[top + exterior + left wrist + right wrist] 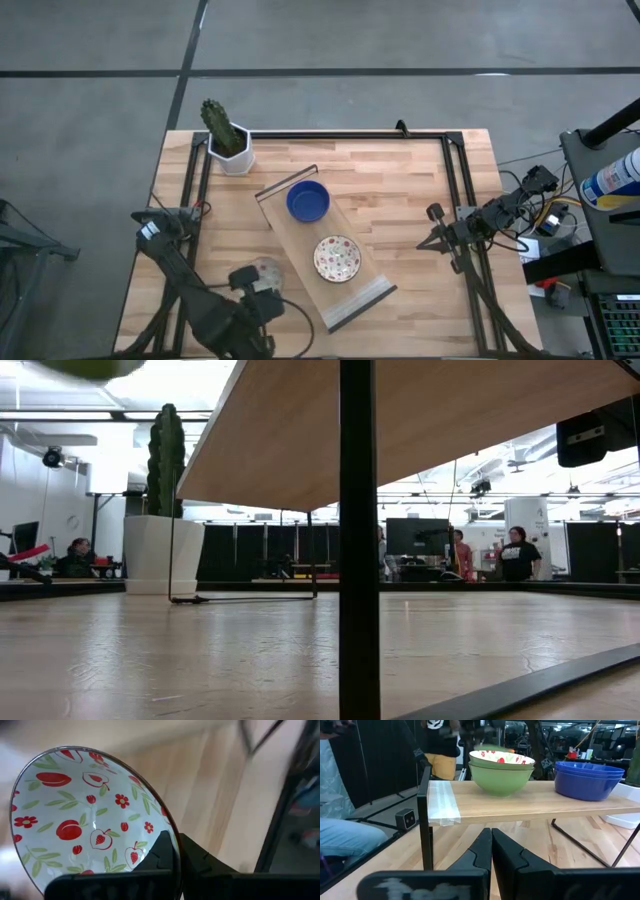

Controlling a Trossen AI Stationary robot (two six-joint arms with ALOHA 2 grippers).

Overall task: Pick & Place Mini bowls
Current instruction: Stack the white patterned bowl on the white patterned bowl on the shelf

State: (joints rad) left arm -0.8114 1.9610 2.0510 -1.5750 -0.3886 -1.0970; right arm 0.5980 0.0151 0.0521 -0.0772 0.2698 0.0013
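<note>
My left gripper (pixel 258 284) is over the table's near left part, shut on a white mini bowl (pixel 85 815) with red fruit and green leaves; the bowl shows as a pale blur (pixel 263 268) from above. A slanting wooden shelf (pixel 345 300) on a black frame stands mid-table. It carries a blue mini bowl (pixel 308 201) and a floral mini bowl (pixel 337 258). In the right wrist view both look like stacks, blue (pixel 590 780) and floral with a green outside (pixel 501 770). My right gripper (pixel 491 845) waits shut at the right edge (pixel 435 238), pointing level at the shelf. My left gripper pinches the floral bowl's rim (pixel 167 826) between its two fingers. One finger (pixel 159 851) lies over the patterned inner face and the other (pixel 202 862) stands outside the wall. The bowl is tipped up on edge, its inside facing the wrist camera, clear of the table.
A white pot with a green cactus (pixel 228 140) stands at the far left corner. The table's black frame and posts (pixel 358 540) run along the table's sides. Bare wood lies on the near left and right of the shelf. People stand in the room beyond.
</note>
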